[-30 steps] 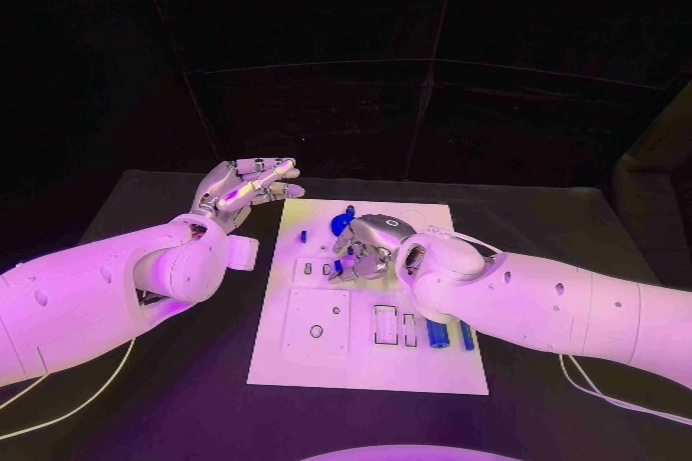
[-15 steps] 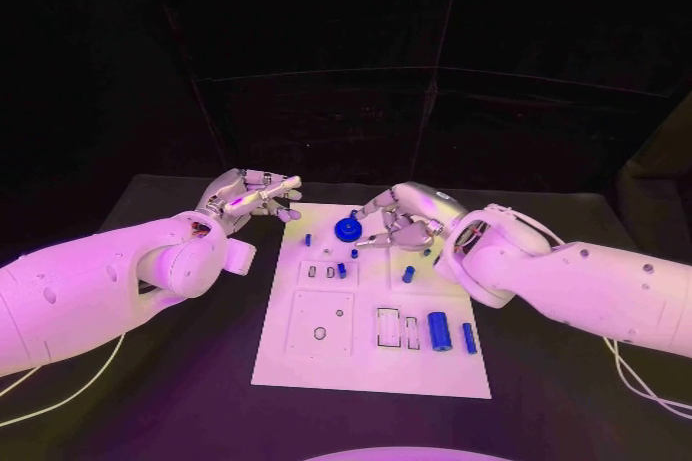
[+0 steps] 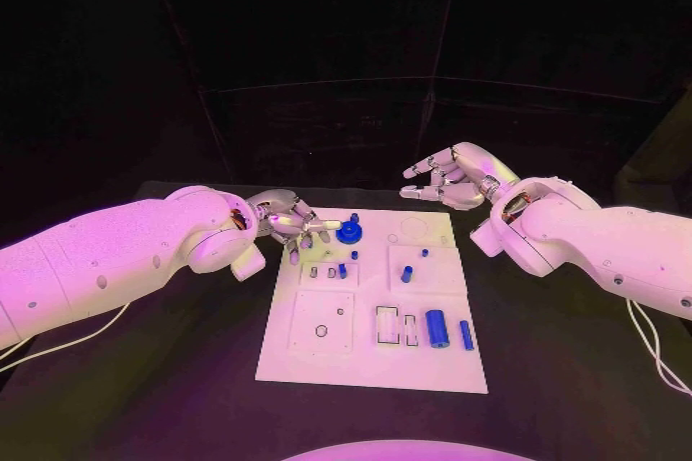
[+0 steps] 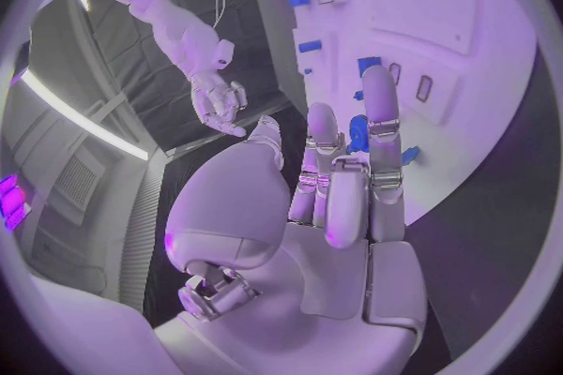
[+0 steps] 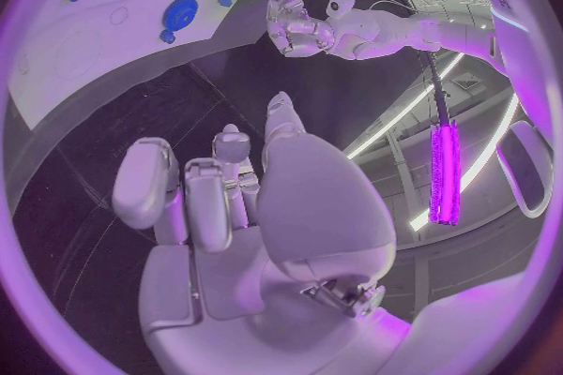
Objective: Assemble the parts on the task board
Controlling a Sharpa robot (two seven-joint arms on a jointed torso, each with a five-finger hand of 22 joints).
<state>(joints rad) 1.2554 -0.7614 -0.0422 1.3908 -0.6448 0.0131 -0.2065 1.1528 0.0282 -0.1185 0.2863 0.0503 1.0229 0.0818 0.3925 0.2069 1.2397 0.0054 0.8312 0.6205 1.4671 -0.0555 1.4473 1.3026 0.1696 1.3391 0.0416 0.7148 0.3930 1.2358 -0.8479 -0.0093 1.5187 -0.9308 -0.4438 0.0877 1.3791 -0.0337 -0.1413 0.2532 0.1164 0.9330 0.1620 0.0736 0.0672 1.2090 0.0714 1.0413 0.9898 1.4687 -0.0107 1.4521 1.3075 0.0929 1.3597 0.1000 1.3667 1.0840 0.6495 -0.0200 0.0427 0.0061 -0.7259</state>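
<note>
Head view, with both wrist views. The task board (image 3: 372,301) lies at the centre of the black table (image 3: 159,381). The left hand (image 3: 296,224) hangs over the board's 10 o'clock corner, fingers loosely curled toward the round blue part (image 3: 348,232) just beside them; no part is seen between the fingers, and whether a fingertip touches the round part cannot be told. In the left wrist view the left hand's fingers (image 4: 352,178) extend side by side over the board with nothing clamped. The right hand (image 3: 453,178) is raised off the board at about 1 o'clock, well apart from every part, its fingers curled in on nothing; the right wrist view confirms an empty palm (image 5: 240,234).

Progress, as a judgement: the task appears partly done. Near the board's 5 o'clock corner a large blue cylinder (image 3: 437,329) and a slim blue bar (image 3: 466,335) lie beside two open rectangular slots (image 3: 387,325), apparently not yet inserted. Toward the board's upper half, small blue pegs (image 3: 407,274) stand in or by their holes; whether they are fully seated is too small to tell. A round hole (image 3: 320,330) in the square plate at 7 o'clock stays unfilled, as does a faint ring recess (image 3: 415,224) at 1 o'clock. The round blue part, standing at 11 o'clock, is on the board, not in hand.
</note>
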